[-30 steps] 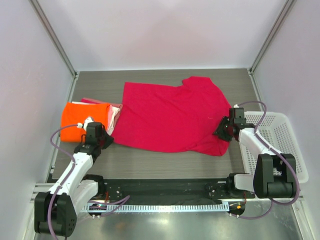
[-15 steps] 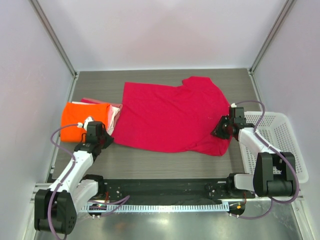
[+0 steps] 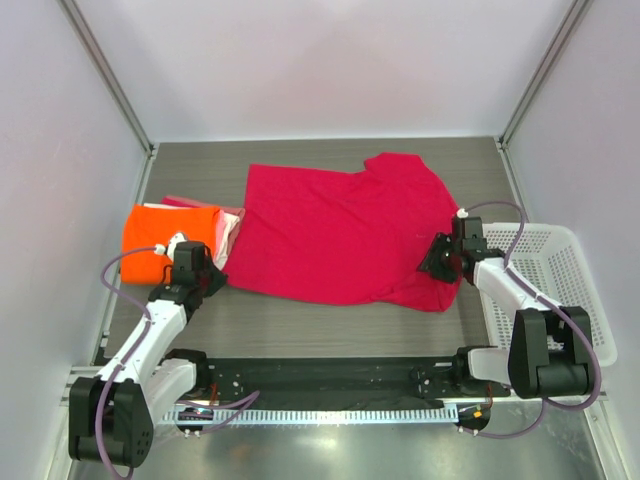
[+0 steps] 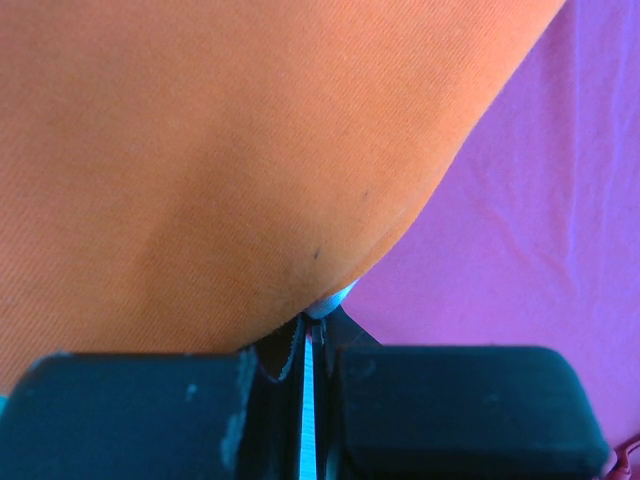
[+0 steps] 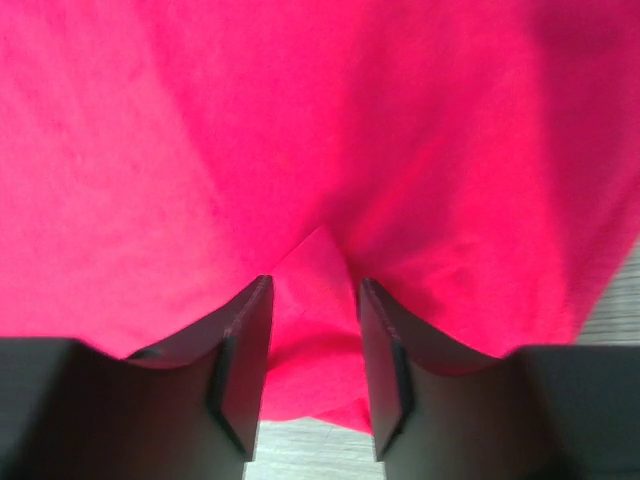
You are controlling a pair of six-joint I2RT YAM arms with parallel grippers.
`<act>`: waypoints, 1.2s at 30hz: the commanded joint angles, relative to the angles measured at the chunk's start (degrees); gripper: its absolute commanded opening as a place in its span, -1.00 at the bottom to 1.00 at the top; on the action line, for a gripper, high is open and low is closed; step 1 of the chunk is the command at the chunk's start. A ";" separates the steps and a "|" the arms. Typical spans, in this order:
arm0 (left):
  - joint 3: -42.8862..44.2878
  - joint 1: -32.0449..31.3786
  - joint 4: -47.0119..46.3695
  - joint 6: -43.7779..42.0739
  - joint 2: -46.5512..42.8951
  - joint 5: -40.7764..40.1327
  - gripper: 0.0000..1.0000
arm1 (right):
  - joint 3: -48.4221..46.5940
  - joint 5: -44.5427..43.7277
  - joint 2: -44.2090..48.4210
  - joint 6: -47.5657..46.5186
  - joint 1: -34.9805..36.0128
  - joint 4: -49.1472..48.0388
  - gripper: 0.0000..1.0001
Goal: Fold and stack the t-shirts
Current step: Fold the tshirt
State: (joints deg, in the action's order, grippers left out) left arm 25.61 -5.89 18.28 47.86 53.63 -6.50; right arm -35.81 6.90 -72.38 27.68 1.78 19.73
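The crimson-red t-shirt (image 3: 340, 230) lies spread flat in the middle of the table. The folded orange t-shirt (image 3: 165, 230) lies at the left on top of the pale pink/white one (image 3: 232, 225). My right gripper (image 3: 437, 258) rests on the red shirt's lower right part; in the right wrist view it (image 5: 313, 285) is open, with a raised fold of red cloth (image 5: 300, 120) between its fingers. My left gripper (image 3: 212, 278) sits at the orange shirt's near right corner. In the left wrist view it (image 4: 312, 325) is shut, with a thin pale sliver between its fingers, under orange cloth (image 4: 200, 150).
A white plastic lattice basket (image 3: 560, 270) stands at the right edge, just right of the right arm. Grey wood-look table (image 3: 330, 320) shows in front of the shirts. Walls with metal posts close in the back and both sides.
My right gripper has slid a little to the left, further onto the red shirt. The left arm and the shirts at the left have not moved.
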 commanded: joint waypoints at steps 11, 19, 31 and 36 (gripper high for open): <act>2.96 0.00 0.00 0.84 1.83 -2.46 -1.00 | 0.84 4.89 1.01 0.27 0.94 -1.62 -0.84; 4.28 0.00 -0.09 1.27 3.24 -3.08 -1.00 | -1.01 1.37 1.27 0.26 0.94 -1.36 -0.98; 14.10 -1.93 2.01 4.61 10.61 -5.26 -1.00 | -6.46 -10.23 5.23 2.20 0.15 1.81 -0.98; 21.67 -2.63 6.14 6.54 18.78 -7.21 -1.00 | -10.24 -10.76 2.60 1.59 -0.38 2.25 -0.97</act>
State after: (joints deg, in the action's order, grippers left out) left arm 42.48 -8.25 22.20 52.36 69.23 -10.39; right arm -42.19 -1.02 -68.73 29.23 1.74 22.31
